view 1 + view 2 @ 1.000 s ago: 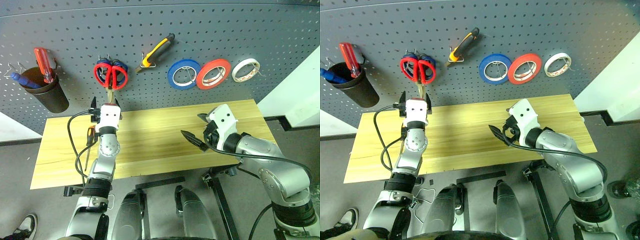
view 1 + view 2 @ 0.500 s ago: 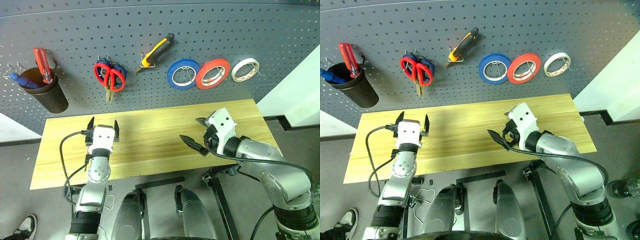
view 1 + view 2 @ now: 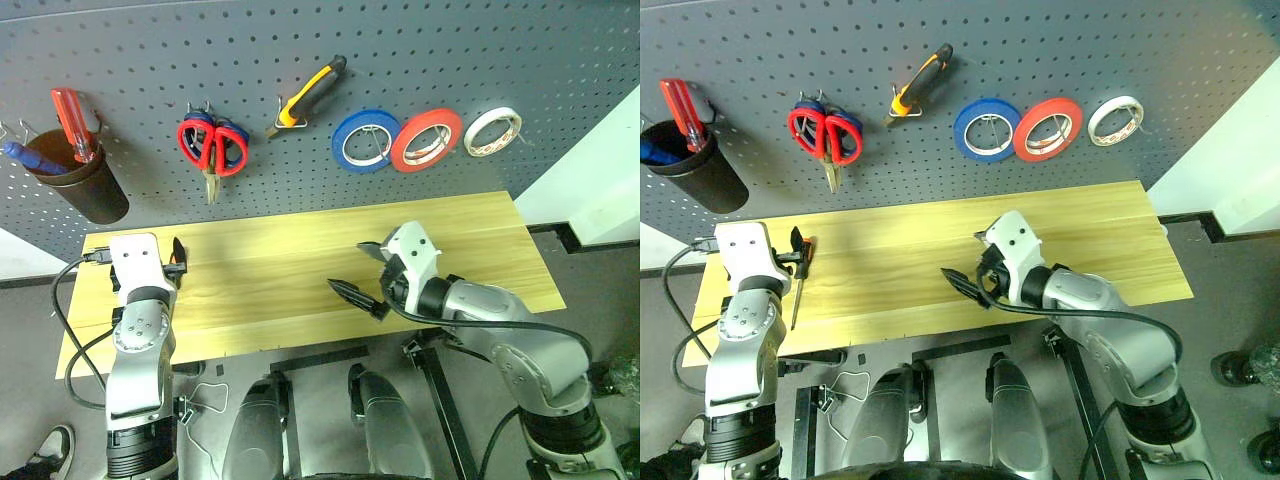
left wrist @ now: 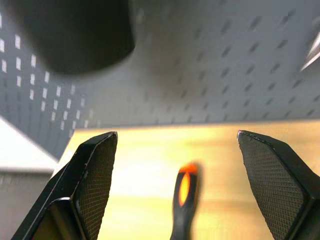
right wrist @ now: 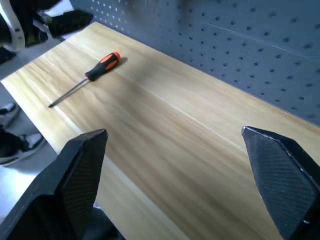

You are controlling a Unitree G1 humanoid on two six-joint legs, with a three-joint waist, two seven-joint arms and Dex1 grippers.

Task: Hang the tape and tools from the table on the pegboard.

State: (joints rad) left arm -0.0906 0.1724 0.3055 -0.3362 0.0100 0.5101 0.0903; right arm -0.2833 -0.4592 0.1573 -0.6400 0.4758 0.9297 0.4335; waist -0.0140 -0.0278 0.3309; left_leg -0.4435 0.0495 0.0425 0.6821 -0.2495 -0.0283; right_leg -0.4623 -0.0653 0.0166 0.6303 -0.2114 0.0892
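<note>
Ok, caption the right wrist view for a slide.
Open right gripper above the table, small screwdriver lying at its far end, pegboard behind.

Head stereo pair facing down over table point(image 3: 300, 260), wrist cameras low, seemingly pegboard-facing point(image 5: 240, 30)

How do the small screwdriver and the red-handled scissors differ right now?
The small screwdriver lies flat on the table; the red-handled scissors hang on the pegboard. The screwdriver's handle is orange and black with a thin shaft; the scissors have looped red handles with blades pointing down. Neither is held.
</note>
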